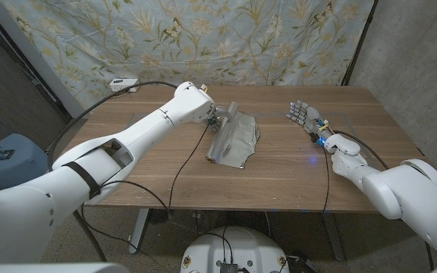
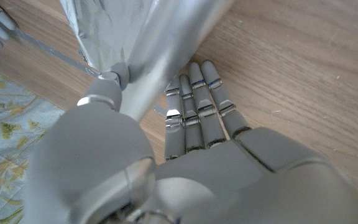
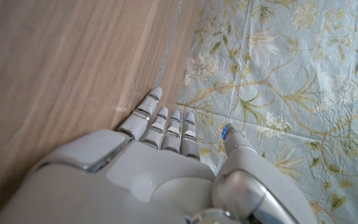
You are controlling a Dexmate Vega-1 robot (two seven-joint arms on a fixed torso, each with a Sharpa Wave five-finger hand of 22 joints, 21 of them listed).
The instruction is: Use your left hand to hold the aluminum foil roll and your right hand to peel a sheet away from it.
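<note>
The left hand [image 1: 215, 119] is at the far end of the aluminum foil roll [image 1: 220, 142], which lies near the middle of the wooden table [image 1: 294, 171] with its length running from far to near. In the left wrist view the fingers [image 2: 197, 115] reach along the wood just beside the roll's tube, and the thumb [image 2: 107, 87] touches its other side; whether this is a firm grip cannot be told. A crumpled foil sheet [image 1: 243, 136] is spread beside the roll, toward the robot's right. Further right, the right hand [image 1: 307, 117] is well apart from the foil, holding nothing, its fingers [image 3: 166, 124] straight and side by side above the table.

Judged step: the holding phase is in hand; peeling is not begun. The next move calls for a confirmed left-hand hold, then bringing the right hand across to the sheet's free edge and pinching it.
</note>
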